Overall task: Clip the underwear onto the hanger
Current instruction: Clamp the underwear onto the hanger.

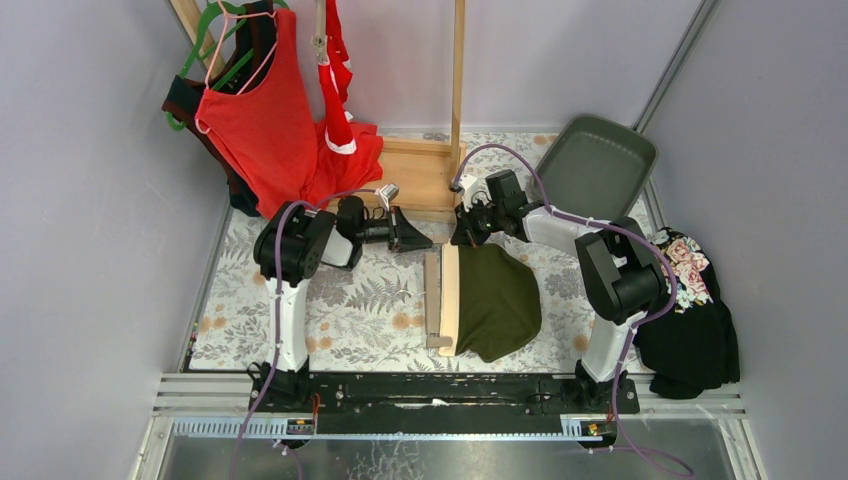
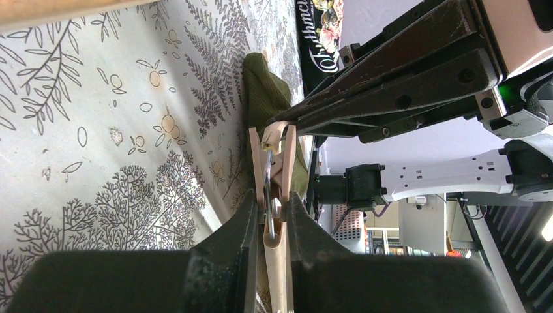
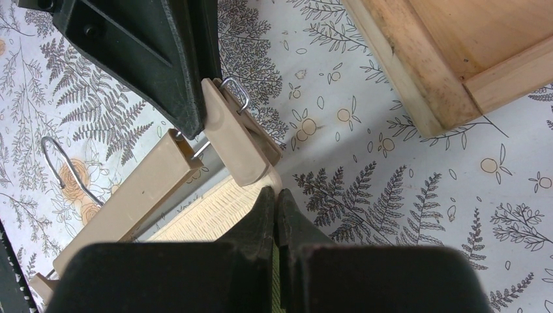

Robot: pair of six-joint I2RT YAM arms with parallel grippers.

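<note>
On the tabletop [image 1: 340, 300], the left pincer [image 2: 270, 218] squeezes the hanger clip [image 2: 285, 171] (at its wire spring [image 2: 268, 186]); the right pincer [image 3: 276, 199] pinches the green briefs [image 1: 505, 300] by their cream waistband [image 1: 450, 290].

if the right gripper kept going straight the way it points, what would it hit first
Probably the hanger clip, right ahead of the right gripper, which pinches the underwear waistband. The left gripper squeezing that clip comes next, though depth is unclear.
</note>
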